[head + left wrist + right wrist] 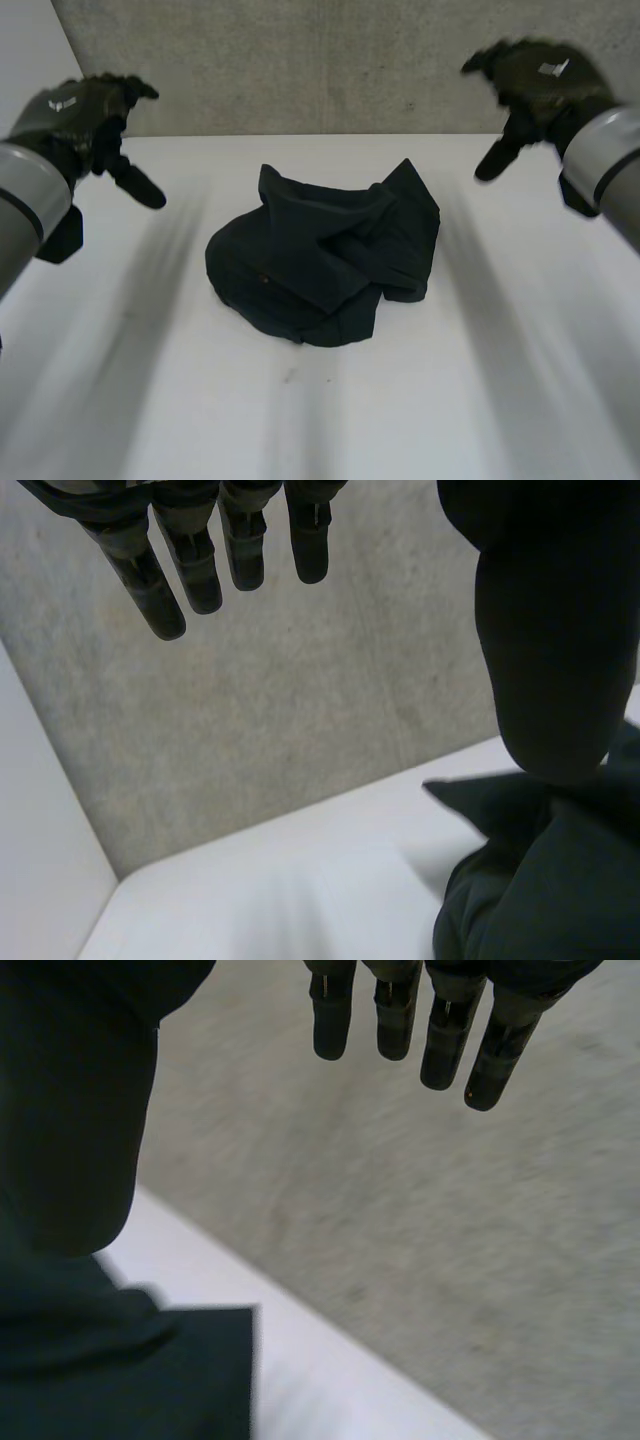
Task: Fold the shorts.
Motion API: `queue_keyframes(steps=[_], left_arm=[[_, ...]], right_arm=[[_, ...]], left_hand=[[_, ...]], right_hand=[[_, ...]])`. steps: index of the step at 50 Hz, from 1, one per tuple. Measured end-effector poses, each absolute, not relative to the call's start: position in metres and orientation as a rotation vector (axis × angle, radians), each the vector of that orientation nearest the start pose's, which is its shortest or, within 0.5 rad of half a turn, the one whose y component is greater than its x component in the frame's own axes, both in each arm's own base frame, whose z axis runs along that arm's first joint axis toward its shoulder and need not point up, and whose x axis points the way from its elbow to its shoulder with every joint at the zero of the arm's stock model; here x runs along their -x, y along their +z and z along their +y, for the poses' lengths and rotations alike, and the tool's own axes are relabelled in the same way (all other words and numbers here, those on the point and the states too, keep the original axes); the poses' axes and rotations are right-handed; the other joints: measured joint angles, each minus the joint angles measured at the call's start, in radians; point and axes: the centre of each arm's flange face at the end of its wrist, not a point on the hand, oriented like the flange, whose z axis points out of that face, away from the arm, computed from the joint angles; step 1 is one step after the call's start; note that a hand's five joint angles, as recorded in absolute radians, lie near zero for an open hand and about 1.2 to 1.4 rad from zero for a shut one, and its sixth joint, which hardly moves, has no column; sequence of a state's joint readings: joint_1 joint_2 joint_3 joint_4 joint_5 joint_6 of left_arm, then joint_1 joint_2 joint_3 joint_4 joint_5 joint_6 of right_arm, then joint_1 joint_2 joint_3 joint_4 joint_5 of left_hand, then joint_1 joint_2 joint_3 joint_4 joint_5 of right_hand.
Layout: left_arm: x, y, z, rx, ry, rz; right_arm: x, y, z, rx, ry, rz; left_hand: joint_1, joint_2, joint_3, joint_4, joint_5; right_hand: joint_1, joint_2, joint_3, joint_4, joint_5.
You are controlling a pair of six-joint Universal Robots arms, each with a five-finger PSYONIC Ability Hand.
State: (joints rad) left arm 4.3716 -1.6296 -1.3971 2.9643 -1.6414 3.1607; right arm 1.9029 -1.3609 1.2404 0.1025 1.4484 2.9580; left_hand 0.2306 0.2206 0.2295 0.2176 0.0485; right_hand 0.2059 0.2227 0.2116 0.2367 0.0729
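Observation:
Dark shorts [325,255] lie crumpled in a heap at the middle of the white table [450,400]. My left hand [85,110] hovers above the table to the left of the heap, fingers straight, thumb spread, holding nothing. My right hand [540,80] hovers high to the right of the heap, also open and empty. In the left wrist view, the shorts [540,880] lie beyond my thumb [555,630], with the fingers [200,550] straight. In the right wrist view, the fingers [440,1020] are straight and an edge of the shorts [120,1360] lies under the thumb [75,1100].
A grey concrete wall [330,60] stands right behind the table's far edge. A pale wall panel [40,860] borders the table on the left side.

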Motion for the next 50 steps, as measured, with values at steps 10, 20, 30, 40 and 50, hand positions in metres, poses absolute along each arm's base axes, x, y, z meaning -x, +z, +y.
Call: queue_keyframes(steps=[10,20,30,40,50], left_arm=[[0.201,0.227,-0.289,-0.391,-2.048,2.612],[0.22,0.15,-0.305,-0.504,-1.797,2.913],[0.233,0.136,-0.325,-0.458,-1.805,2.934],[0.206,0.2,-0.366,-0.127,-2.08,2.533],[0.226,0.33,-0.359,-0.049,-2.649,1.927]], right_arm=[[-0.247,0.235,-0.257,0.997,-1.747,2.061],[-0.231,0.191,-0.248,0.975,-1.692,2.134],[-0.234,0.187,-0.246,0.981,-1.689,2.13],[-0.236,0.185,-0.245,0.987,-1.689,2.125],[-0.236,0.175,-0.246,0.988,-1.654,2.151]], left_hand=[[0.0,0.0,0.0,0.0,0.0],[0.006,0.008,0.004,0.006,0.006],[0.836,0.848,0.832,0.836,0.816],[0.886,0.96,0.93,0.981,0.903],[0.886,0.984,0.958,0.981,0.903]], right_hand=[[0.0,0.0,0.0,0.0,0.0],[0.0,0.0,0.0,0.0,0.0],[0.0,0.0,0.0,0.0,0.0],[0.0,0.0,0.0,0.0,0.0],[0.0,0.0,0.0,0.0,0.0]])
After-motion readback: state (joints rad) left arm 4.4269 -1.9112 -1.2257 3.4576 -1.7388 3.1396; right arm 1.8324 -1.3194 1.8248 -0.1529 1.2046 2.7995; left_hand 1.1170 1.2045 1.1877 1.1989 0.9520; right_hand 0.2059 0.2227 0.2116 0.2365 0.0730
